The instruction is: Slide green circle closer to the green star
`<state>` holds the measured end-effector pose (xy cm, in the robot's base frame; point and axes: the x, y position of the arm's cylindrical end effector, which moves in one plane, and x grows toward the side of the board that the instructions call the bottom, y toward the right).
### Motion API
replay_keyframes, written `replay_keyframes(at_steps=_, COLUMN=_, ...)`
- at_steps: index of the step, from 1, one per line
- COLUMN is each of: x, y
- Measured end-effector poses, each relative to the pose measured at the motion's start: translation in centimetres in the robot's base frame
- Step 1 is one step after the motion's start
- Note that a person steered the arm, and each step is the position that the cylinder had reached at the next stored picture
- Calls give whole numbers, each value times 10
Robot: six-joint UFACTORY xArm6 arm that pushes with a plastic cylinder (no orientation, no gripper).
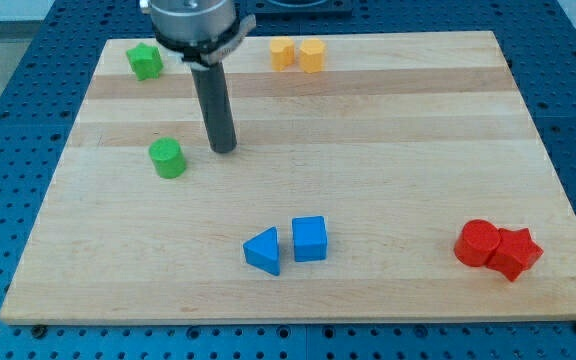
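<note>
A wooden board (368, 120) on a blue table. Nearest the view's bottom, far right of my tip, a red circle (478, 243) touches a red star (516, 252). Below my tip, slightly right, a blue triangle (263, 250) sits just beside a blue cube (309, 239). My tip (225, 150) is a bare rod holding nothing, with no jaws. The green circle (168, 158) lies near its left, apart. The green star (145, 61) is above-left, and two yellow blocks (298, 54) touch above-right.
</note>
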<state>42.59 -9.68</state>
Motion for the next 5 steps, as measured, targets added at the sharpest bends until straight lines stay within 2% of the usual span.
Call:
replay_keyframes(at_steps=1, x=37, y=-21)
replay_keyframes(at_steps=2, x=50, y=-49)
replay_keyframes(at_steps=5, x=11, y=-66)
